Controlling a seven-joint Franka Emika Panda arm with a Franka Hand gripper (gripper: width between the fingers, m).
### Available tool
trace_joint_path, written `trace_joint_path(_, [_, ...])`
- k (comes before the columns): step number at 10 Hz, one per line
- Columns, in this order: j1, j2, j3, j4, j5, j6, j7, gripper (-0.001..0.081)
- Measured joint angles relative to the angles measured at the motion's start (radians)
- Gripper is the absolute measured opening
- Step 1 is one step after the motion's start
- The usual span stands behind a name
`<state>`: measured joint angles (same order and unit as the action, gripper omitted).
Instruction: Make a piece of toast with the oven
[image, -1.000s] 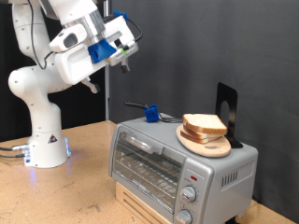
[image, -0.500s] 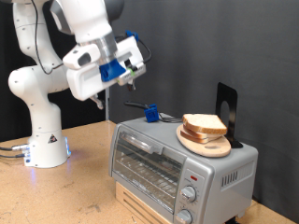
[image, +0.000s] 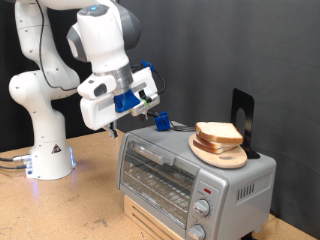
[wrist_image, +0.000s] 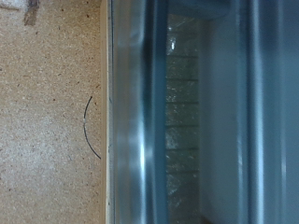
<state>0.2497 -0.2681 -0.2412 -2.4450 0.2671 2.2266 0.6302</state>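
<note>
Two slices of toast (image: 222, 131) lie on a round wooden board (image: 222, 154) on top of the oven (image: 190, 178). The oven is silver-grey, its glass door is shut, and its knobs (image: 203, 208) are on the front panel. My gripper (image: 152, 98), with blue parts, hangs just above the oven's end on the exterior view's left, apart from the toast. No fingers show in the wrist view, only the oven's glass door (wrist_image: 187, 121), its handle (wrist_image: 148, 112) and the tabletop (wrist_image: 47, 121).
A blue object (image: 160, 121) with a black handle lies on top of the oven. A black stand (image: 243, 116) rises behind the board. The oven rests on a wooden box (image: 150, 218). The arm's white base (image: 45, 152) stands at the exterior view's left.
The arm has swung down and towards the exterior view's right, bringing the gripper from high above to just over the oven's left end. Toast and oven have not moved.
</note>
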Motion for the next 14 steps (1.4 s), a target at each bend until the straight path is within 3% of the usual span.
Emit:
trace_joint_path(4, [-0.001, 0.022, 0.026, -0.097, -0.035, 0.142, 0.027, 0.0800])
trace_joint_path(9, [-0.009, 0.028, 0.029, -0.129, -0.039, 0.199, 0.022, 0.0800])
trace_joint_path(14, [-0.102, 0.039, 0.006, -0.132, -0.137, 0.208, 0.025, 0.0800])
